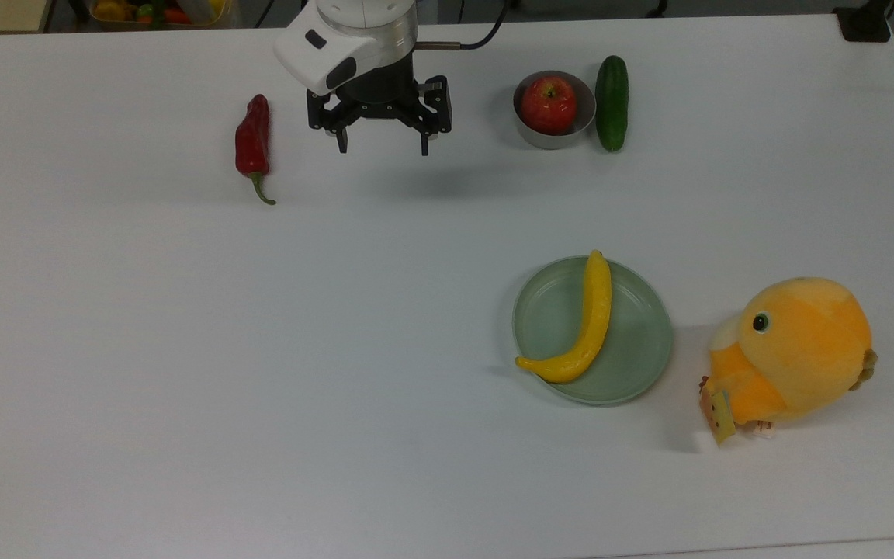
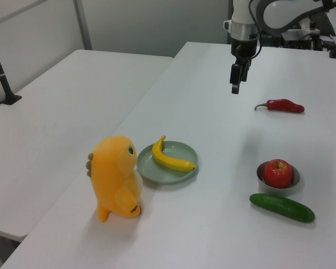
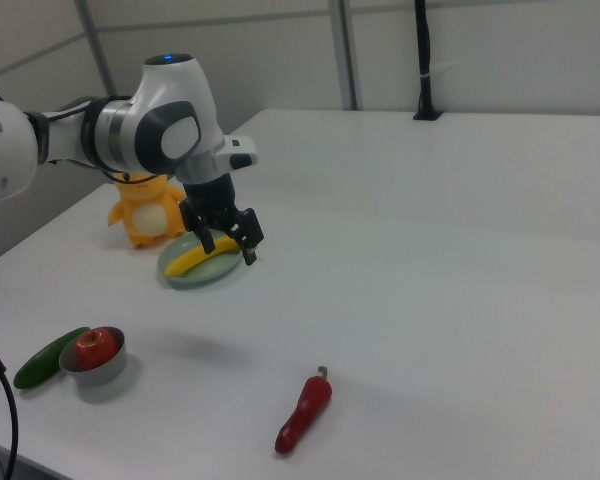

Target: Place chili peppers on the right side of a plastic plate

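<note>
A dark-red chili pepper with a green stem lies on the white table, also seen as the chili pepper and the chili pepper. My gripper hangs open and empty above the table, to the chili's right in the top view; it is the gripper and the gripper in the side views. The pale green plastic plate sits far from both, with a yellow banana across it; the plate and plate appear too.
A grey metal bowl holding a red apple stands beside a dark green cucumber at the top view's upper right. An orange plush toy sits right of the plate. A second table adjoins in the left view.
</note>
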### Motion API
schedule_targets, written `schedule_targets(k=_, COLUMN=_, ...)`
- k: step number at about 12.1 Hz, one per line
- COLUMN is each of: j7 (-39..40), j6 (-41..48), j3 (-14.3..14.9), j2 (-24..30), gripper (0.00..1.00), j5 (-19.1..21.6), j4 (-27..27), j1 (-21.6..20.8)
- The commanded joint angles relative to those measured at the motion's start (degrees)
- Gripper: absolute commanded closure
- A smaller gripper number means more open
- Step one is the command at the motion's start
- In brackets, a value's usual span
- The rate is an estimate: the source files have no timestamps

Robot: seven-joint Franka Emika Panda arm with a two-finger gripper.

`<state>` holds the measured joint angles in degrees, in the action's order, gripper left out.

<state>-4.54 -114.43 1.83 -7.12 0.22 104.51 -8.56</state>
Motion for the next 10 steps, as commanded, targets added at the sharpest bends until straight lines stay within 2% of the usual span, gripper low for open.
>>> schedule_targets(k=1, j7=0.8, j6=-1.2, j3=0.0, j2=-2.3, gripper=0.00, j5=0.0, j4=-0.8, j1=-0.8)
schedule_targets(k=2, j7=-0.3, j6=-1.1, j3=-0.1, j2=-2.9, gripper=0.00, j5=0.1, j4=-1.9, j1=-0.9)
schedule_targets(k=7, j7=-16.6, j6=-1.3, j3=-0.3, j2=-5.8, gripper=0.00, j5=0.8, j4=-5.7, j1=-3.5)
schedule_targets(k=10, j7=-27.6, j6=-1.2, j3=-0.3, j2=-11.6, gripper=0.00, j5=1.0, j4=-13.2, j1=-6.4)
